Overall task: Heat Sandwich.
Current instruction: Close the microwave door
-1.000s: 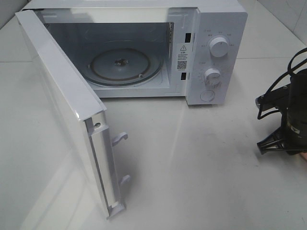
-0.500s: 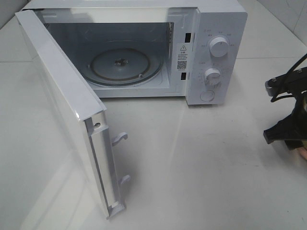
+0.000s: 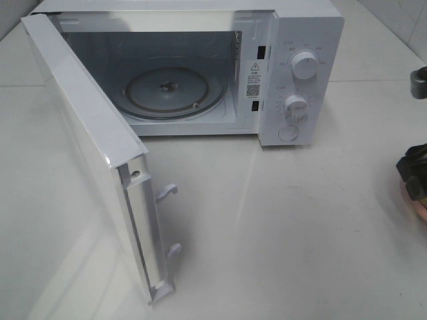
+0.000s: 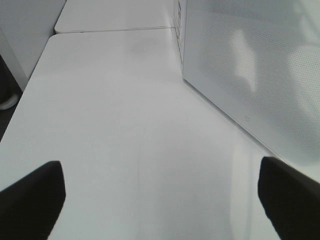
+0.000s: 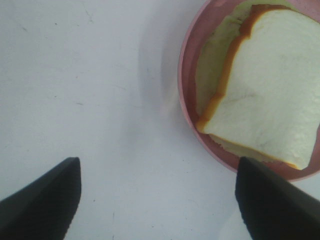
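Sandwich (image 5: 260, 85) on pink plate (image 5: 186, 95), both cropped at frame edge; both grippers' jaws wide open, empty.

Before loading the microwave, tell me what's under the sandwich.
A round pink plate sits under the white-bread sandwich. Its rim shows; its centre is covered by bread.

- Glossy white microwave (image 3: 303, 40) casing, seemingly painted metal, with smooth plastic dials (image 3: 305, 66).
- Clear glass turntable (image 3: 168, 90), shiny.
- Smooth, faintly reflective white table (image 3: 280, 227).
- Soft, matt bread of the sandwich (image 5: 267, 85) on a smooth pink plate (image 5: 187, 75).
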